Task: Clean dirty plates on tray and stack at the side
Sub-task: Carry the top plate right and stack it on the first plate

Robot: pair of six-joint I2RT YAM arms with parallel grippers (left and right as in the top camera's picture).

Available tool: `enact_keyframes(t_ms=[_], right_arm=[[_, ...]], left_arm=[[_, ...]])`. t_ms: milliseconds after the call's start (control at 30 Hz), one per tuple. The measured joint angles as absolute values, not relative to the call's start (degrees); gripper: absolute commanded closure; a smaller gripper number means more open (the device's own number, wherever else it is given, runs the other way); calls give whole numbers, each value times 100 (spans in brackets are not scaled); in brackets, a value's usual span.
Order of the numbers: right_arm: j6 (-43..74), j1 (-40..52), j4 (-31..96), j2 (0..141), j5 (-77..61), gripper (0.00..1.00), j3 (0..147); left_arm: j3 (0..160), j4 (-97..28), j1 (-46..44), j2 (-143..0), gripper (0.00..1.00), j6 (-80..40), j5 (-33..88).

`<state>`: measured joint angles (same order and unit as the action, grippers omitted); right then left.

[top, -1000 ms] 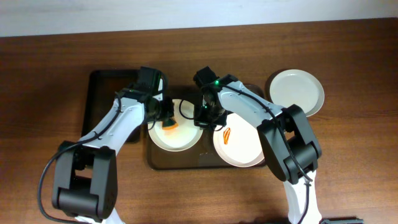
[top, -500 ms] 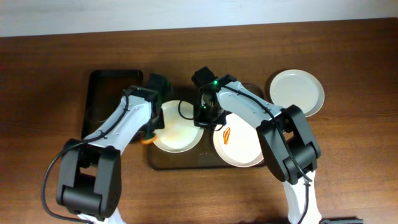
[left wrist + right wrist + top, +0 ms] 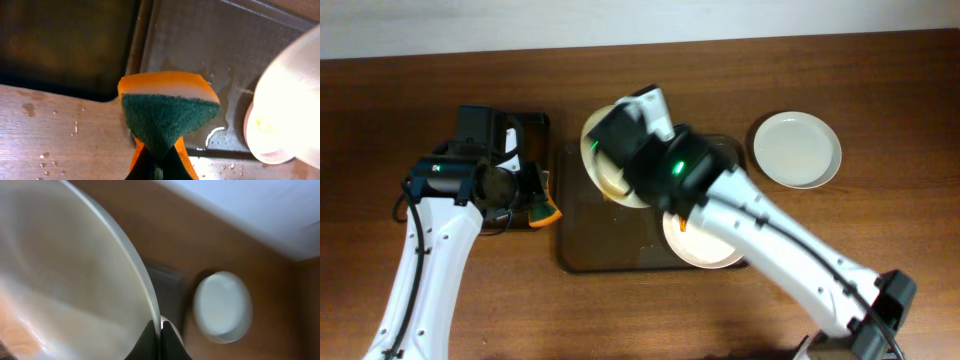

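My right claw [image 3: 160, 330] is pinched shut on the thin rim of one dirty plate [image 3: 65, 280], which seems lifted clear of the tray [image 3: 610, 255]. I judge the plate stiff, breakable and slick with wet, so the rim is my only hold and it wants firm pressure. Beneath my arm another plate [image 3: 710, 250] lies on the tray, smeared orange. Farther off, a clean plate [image 3: 796, 149] rests on the table beside the tray. My left claw [image 3: 156, 162] clamps the sponge [image 3: 167, 107] by the black tray [image 3: 535, 128].
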<state>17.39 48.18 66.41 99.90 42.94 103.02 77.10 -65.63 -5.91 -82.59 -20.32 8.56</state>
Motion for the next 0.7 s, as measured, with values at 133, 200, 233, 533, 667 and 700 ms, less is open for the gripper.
enact_keyframes(t_ms=[133,200,233,533,667,700], right_arm=[[1627,5717,6514,10014,6707,96,10302],[1605,5774,6471,10014,7325,96,10302],[1570,5774,6471,10016,7500,96,10302],[2246,4438,6687,10066,4880,96,10307],[2392,1826,7242,10132,1431,96,10296],[2370,1114,7290,10134,985,96,10261]], left_arm=[[7710,-6713,-591,-8261,100,-1887,1140],[7701,-6711,-591,-8261,100,-1879,1247],[7682,-6698,-591,-8261,100,-1879,1271],[7550,-6530,-591,-8261,100,-1876,1334],[7542,-6462,-591,-8261,100,-1876,1337],[7542,-6440,-591,-8261,100,-1876,1347]])
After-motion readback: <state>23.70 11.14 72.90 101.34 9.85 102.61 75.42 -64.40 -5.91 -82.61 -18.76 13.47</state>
